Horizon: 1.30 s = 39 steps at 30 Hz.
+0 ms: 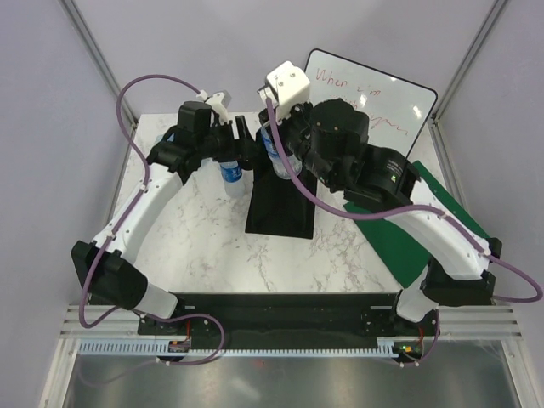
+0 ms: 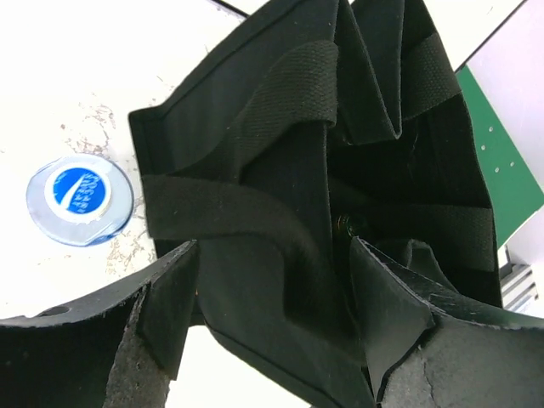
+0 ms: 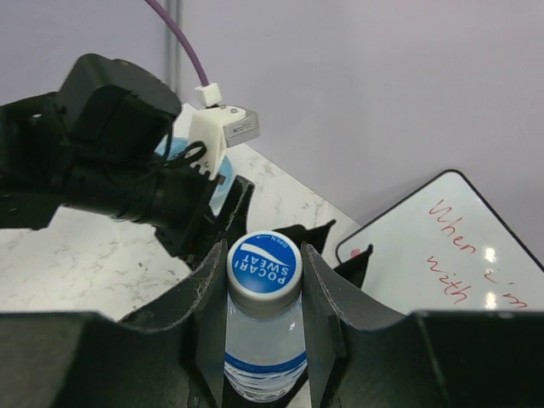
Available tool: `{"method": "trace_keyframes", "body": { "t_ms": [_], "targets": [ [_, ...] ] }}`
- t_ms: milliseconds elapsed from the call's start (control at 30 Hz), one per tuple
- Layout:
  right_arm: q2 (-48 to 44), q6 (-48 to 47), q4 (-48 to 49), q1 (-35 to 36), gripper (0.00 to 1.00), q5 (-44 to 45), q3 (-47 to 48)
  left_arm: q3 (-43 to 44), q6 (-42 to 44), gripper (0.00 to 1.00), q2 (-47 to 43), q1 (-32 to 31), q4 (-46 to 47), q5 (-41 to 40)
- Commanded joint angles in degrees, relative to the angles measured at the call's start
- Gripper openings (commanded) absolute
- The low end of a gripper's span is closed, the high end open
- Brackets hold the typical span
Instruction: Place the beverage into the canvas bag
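Note:
The black canvas bag (image 1: 280, 204) stands in the middle of the table, mouth up, its loop handles (image 2: 280, 93) folded over the opening. My right gripper (image 3: 263, 272) is shut on the neck of a clear Pocari Sweat bottle (image 3: 263, 265) with a blue cap, held over the bag's far rim (image 1: 274, 155). My left gripper (image 2: 274, 289) is open at the bag's far-left corner (image 1: 245, 140), with the bag's wall between its fingers. A second blue-capped bottle (image 1: 231, 172) stands on the table just left of the bag, seen cap-up in the left wrist view (image 2: 78, 200).
A whiteboard (image 1: 374, 102) with red writing leans at the back right. A green board (image 1: 416, 229) lies on the table right of the bag, under the right arm. The marble tabletop (image 1: 195, 246) ends at purple walls on both sides.

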Motion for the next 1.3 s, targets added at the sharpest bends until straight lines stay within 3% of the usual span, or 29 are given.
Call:
{"method": "trace_keyframes", "body": {
  "t_ms": [0, 100, 167, 200, 233, 333, 433, 600, 933, 1100, 1267],
  "targets": [
    [1.8, -2.4, 4.4, -5.5, 0.00, -2.3, 6.6, 3.0, 2.8, 0.77, 1.9, -1.2, 3.4, 2.1],
    [3.5, -3.0, 6.1, -7.9, 0.00, -3.6, 7.7, 3.1, 3.2, 0.72, 2.8, -1.6, 3.5, 2.2],
    [4.5, -3.8, 7.3, -9.2, 0.00, -4.3, 8.1, 2.9, 3.4, 0.61, 3.0, -1.7, 3.5, 2.4],
    [4.9, -3.8, 8.0, -9.8, 0.00, -4.8, 8.2, 2.9, 3.5, 0.55, 3.0, -1.7, 3.6, 2.3],
    [5.4, -3.7, 8.6, -10.2, 0.00, -5.4, 8.5, 2.9, 3.5, 0.41, 3.0, -1.7, 3.5, 2.0],
    [6.4, -2.6, 10.6, -11.7, 0.00, -7.6, 7.4, 2.9, 3.4, 0.12, 2.9, -1.7, 3.7, 2.2],
    [7.0, -0.5, 12.0, -12.4, 0.00, -9.4, 5.8, 3.3, 3.5, 0.02, 2.8, -1.8, 3.7, 2.8],
    [6.7, -0.4, 17.4, -12.6, 0.00, -12.3, -0.1, 3.3, 3.6, 0.02, 2.8, -1.8, 3.6, 2.5],
    [0.4, 0.1, 39.1, -18.2, 0.00, -18.2, -25.2, 2.8, 3.3, 0.02, 2.1, -1.8, 3.7, 3.1],
    [2.0, -0.3, 41.5, -21.1, 0.00, -23.6, -25.3, 2.6, 3.8, 0.02, 1.4, -1.9, 3.6, 2.3],
    [-0.4, -1.5, 51.0, -23.7, 0.00, -27.9, -36.2, 2.2, 3.3, 0.02, 1.3, -1.8, 3.7, 2.8]
  ]
}}
